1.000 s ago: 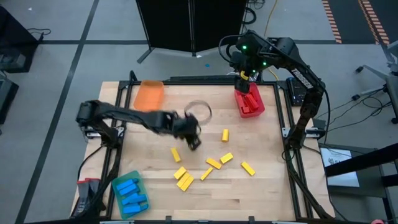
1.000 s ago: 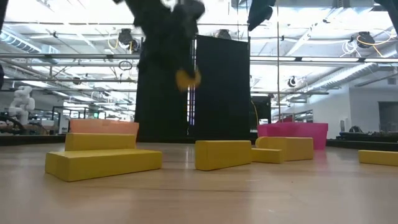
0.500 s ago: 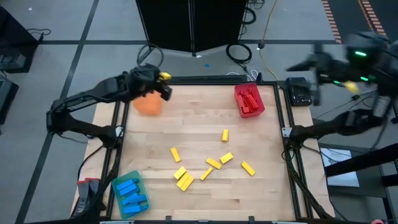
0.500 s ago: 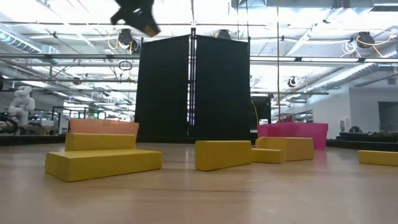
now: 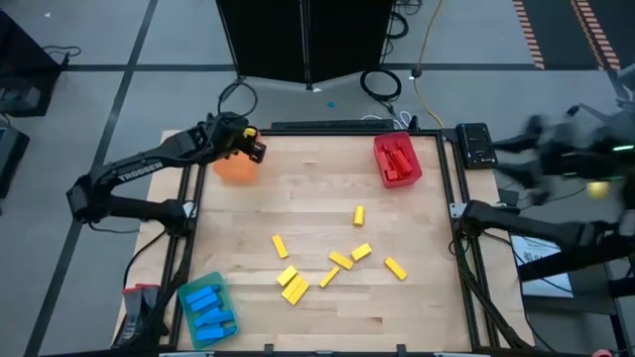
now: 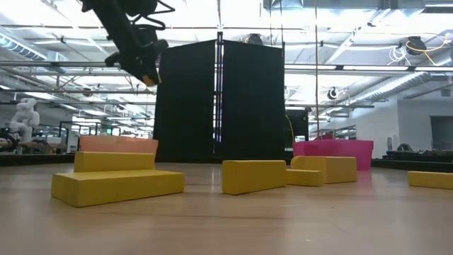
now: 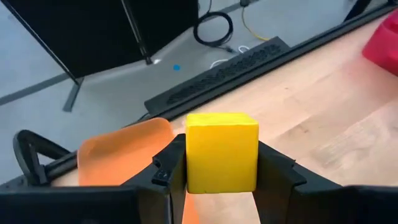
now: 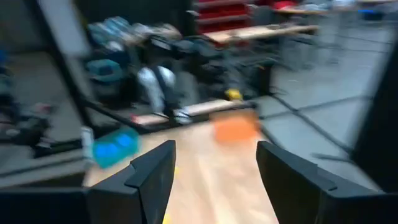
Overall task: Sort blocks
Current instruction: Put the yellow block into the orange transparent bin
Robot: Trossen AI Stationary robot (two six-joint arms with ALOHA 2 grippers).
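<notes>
My left gripper (image 5: 248, 140) is at the table's far left corner, above the orange tray (image 5: 236, 164), shut on one yellow block (image 7: 222, 152). The low view shows it high up (image 6: 145, 67), slanting down. Several more yellow blocks (image 5: 337, 263) lie flat on the middle of the table. Red blocks fill the red tray (image 5: 397, 161), and blue blocks fill the green tray (image 5: 208, 305). My right gripper (image 8: 214, 186) is open and holds nothing. Its arm (image 5: 566, 149) is blurred, beyond the table's right edge. My left gripper pinches the yellow block between its two fingers, one on each long side (image 7: 188, 163). The block's square end face (image 7: 222, 149) points back, toward the wrist. It is lifted clear, high above the orange tray's (image 7: 124, 152) rim.
The yellow blocks in the low view (image 6: 117, 185) (image 6: 253, 176) stand in the foreground, with the orange tray (image 6: 117, 144) and the red tray (image 6: 333, 149) behind them. Bare wood lies between the trays along the far edge. A black device (image 5: 474, 145) sits off the table's far right corner.
My left gripper carried the yellow block up from the table's middle to the far left corner, then came down a little over the orange tray. My right arm swung from over the red tray out past the table's right edge.
</notes>
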